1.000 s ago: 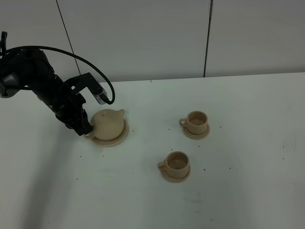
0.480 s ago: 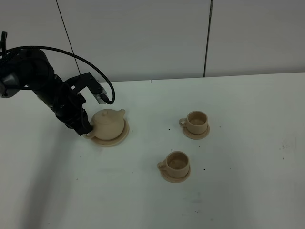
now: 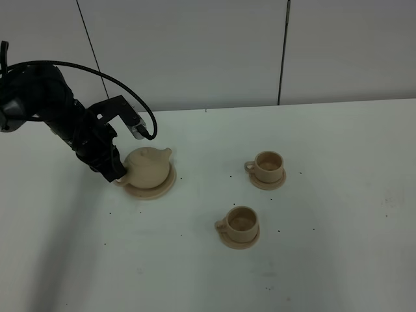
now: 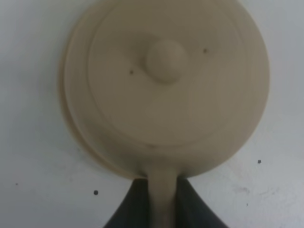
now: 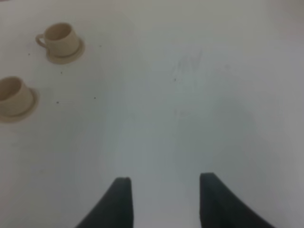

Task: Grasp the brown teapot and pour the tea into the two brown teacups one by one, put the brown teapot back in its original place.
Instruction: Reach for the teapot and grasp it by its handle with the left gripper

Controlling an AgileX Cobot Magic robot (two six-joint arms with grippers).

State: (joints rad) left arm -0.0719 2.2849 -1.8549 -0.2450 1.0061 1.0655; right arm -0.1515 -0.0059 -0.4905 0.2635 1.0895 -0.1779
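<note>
The brown teapot (image 3: 148, 166) sits over its wide saucer (image 3: 164, 188), the original place, at the left of the table, spout pointing right. My left gripper (image 3: 117, 174) is shut on the teapot's loop handle (image 4: 163, 187). In the left wrist view the lid knob (image 4: 164, 59) shows from above and dark fingers (image 4: 134, 209) flank the handle. The two brown teacups stand on small saucers, one at the centre right (image 3: 268, 165) and one nearer the front (image 3: 240, 222). My right gripper (image 5: 164, 199) is open and empty over bare table, with both cups (image 5: 59, 37) (image 5: 11, 95) far from it.
The white table (image 3: 338, 195) has small dark specks around the cups. A white panelled wall (image 3: 214, 52) stands behind it. The left arm's black cable (image 3: 123, 91) loops above the teapot.
My left gripper and the teapot have shifted very slightly up and back. The cups have not moved.
</note>
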